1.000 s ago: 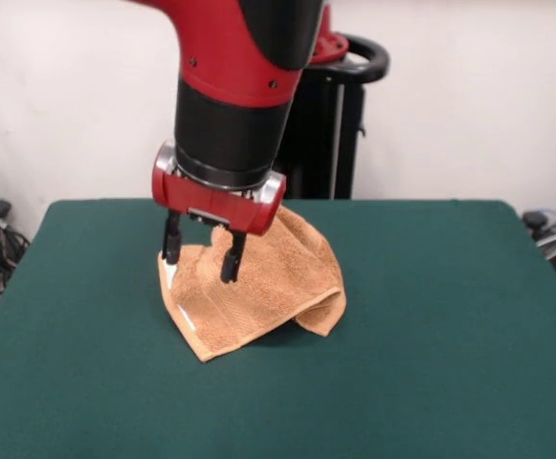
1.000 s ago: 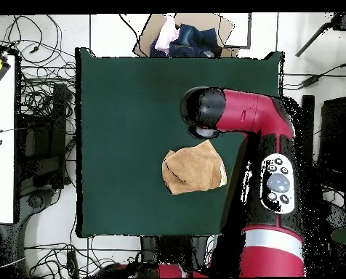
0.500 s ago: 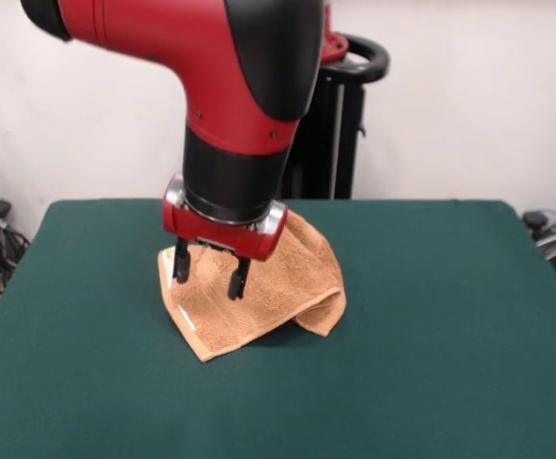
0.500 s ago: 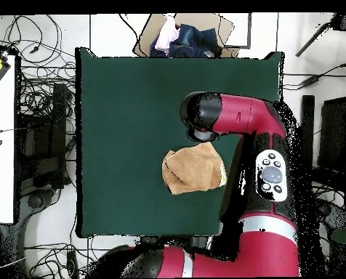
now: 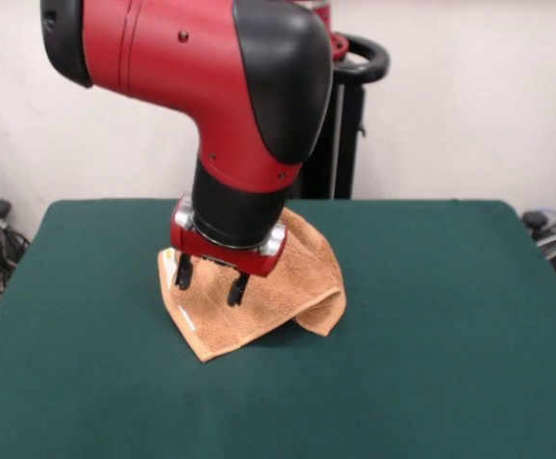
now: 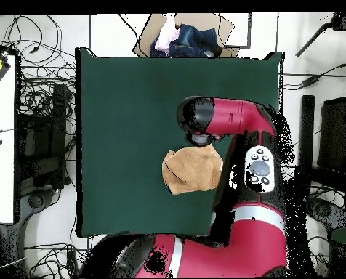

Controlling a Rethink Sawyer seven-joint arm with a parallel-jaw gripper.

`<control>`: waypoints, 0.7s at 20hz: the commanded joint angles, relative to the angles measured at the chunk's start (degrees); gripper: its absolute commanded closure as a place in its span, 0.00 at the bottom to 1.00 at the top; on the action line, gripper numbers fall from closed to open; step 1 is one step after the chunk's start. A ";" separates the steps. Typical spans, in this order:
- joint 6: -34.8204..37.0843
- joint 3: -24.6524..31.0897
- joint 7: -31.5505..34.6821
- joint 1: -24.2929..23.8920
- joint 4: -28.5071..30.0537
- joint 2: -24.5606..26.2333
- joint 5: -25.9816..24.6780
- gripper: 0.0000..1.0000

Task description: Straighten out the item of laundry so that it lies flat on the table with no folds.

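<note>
Gripper (image 5: 209, 279), fingers spread and empty, poised directly above the upper layer of the folded orange-tan hand towel (image 5: 268, 292) lying beneath it on the green table (image 5: 431, 316), apparently to pinch a fold.

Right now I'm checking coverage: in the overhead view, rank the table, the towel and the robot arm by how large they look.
1. Green table.
2. Red arm, though it is nearer the camera, so it looks bigger.
3. Orange-tan towel, folded.
</note>
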 commanded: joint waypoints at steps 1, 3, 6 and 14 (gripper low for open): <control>7.80 -1.69 0.60 1.85 -0.37 3.02 -4.71 0.00; 7.99 -1.82 0.53 1.98 -0.28 3.39 -5.26 0.00; 9.53 -2.26 0.19 2.40 -0.40 4.16 -6.30 0.00; 14.26 -2.09 -1.15 2.45 -0.07 3.83 -8.15 0.00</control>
